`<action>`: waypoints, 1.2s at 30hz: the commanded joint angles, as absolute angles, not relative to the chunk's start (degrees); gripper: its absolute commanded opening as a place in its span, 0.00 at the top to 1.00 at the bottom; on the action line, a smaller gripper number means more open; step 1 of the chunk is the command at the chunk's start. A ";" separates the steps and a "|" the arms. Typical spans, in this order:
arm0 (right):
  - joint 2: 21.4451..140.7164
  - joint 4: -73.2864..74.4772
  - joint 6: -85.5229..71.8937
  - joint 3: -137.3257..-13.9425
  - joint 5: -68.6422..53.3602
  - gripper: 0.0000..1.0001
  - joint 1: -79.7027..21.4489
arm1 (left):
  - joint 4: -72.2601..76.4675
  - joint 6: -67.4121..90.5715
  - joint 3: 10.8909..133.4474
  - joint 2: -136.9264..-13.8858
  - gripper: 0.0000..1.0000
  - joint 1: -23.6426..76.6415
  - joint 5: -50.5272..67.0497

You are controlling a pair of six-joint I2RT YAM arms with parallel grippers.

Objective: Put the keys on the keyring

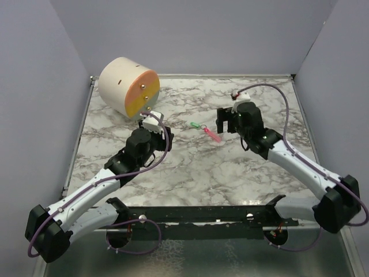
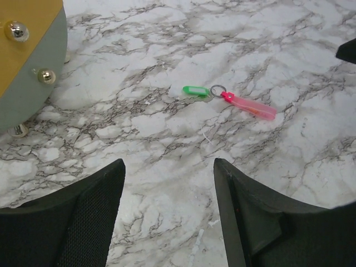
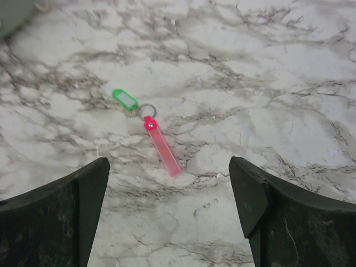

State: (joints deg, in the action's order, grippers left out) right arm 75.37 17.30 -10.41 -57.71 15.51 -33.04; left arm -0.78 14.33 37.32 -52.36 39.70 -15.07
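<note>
The tiny green key (image 1: pixel 195 124) (image 2: pixel 196 90) (image 3: pixel 125 99) lies flat on the marble table, one end against the keyring (image 2: pixel 217 90) (image 3: pixel 147 110). I cannot tell whether it is threaded on. The keyring's pink strip (image 1: pixel 213 134) (image 2: pixel 250 105) (image 3: pixel 163 147) trails away from the ring. My left gripper (image 1: pixel 154 120) (image 2: pixel 169 162) hovers to the left of them, open and empty. To their right, my right gripper (image 1: pixel 225 123) (image 3: pixel 169 160) stands wide open with only bare marble between its fingers. Neither gripper touches the key or the keyring.
A white cylinder (image 1: pixel 128 85) (image 2: pixel 28 61) with an orange and yellow face and metal studs lies on its side at the back left, close to the left gripper. Grey walls enclose the table on three sides.
</note>
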 commanded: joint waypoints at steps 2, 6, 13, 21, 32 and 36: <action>61.00 -0.98 -19.51 -46.62 22.61 0.10 -33.05 | 3.89 17.71 38.14 -52.05 0.29 39.34 -16.65; 49.66 -8.66 -20.93 -36.07 20.75 0.10 -33.00 | 6.32 19.11 37.70 -52.86 0.01 39.46 -16.39; 37.34 -10.47 -18.23 -26.24 18.74 0.10 -33.05 | 12.78 22.95 36.61 -54.39 0.01 39.46 -20.40; 31.00 -8.81 -19.86 -21.66 18.22 0.10 -33.02 | 17.42 27.44 37.42 -57.09 0.01 39.74 -24.14; 37.44 -6.61 -16.37 -24.10 14.10 0.10 -32.99 | 23.86 27.33 34.88 -56.81 0.01 42.61 -18.85; 39.08 -4.52 -15.08 -25.30 14.24 0.10 -33.05 | 24.38 26.85 33.98 -55.60 0.01 42.71 -19.47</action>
State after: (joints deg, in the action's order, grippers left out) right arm 38.48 -6.37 -17.28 -22.55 15.49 -33.04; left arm 20.91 26.57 34.87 -57.63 42.41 -20.34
